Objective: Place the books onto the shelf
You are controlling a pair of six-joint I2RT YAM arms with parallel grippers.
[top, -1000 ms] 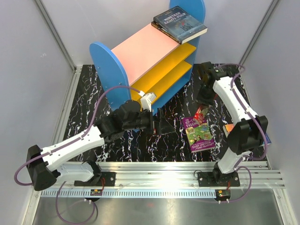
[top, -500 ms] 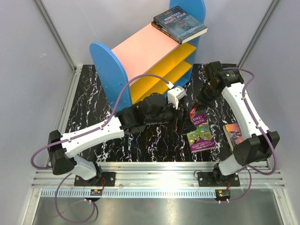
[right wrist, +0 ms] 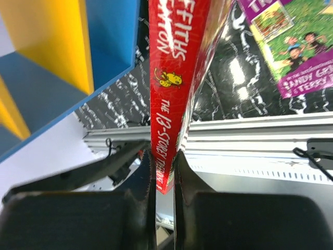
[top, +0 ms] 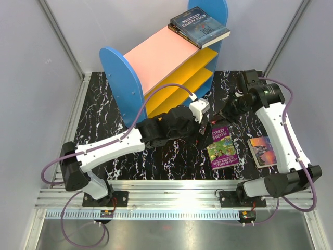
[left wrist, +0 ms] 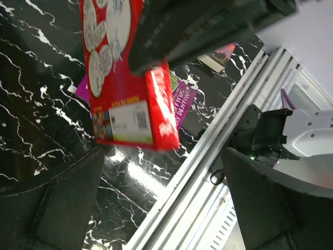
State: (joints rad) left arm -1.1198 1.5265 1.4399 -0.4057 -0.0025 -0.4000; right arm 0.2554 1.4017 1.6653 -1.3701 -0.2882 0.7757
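Black marbled table [top: 99, 122], grey walls close round it. The shelf [top: 120, 78] stands at the back, and I see a stack of two books [top: 200, 27] lying flat on the far end of its pink top board [top: 156, 54]. My right gripper [right wrist: 162, 172] pinches the red book [right wrist: 174, 78] on edge, spine facing the wrist camera. The book's long axis runs across the fingers. It is lifted off the table, just beside the blue end panel [right wrist: 112, 57]. The left gripper [left wrist: 161, 203] stands spread wide close by. A purple book [top: 222, 148] and another paperback [top: 264, 151] lie flat near the rail [top: 177, 190].
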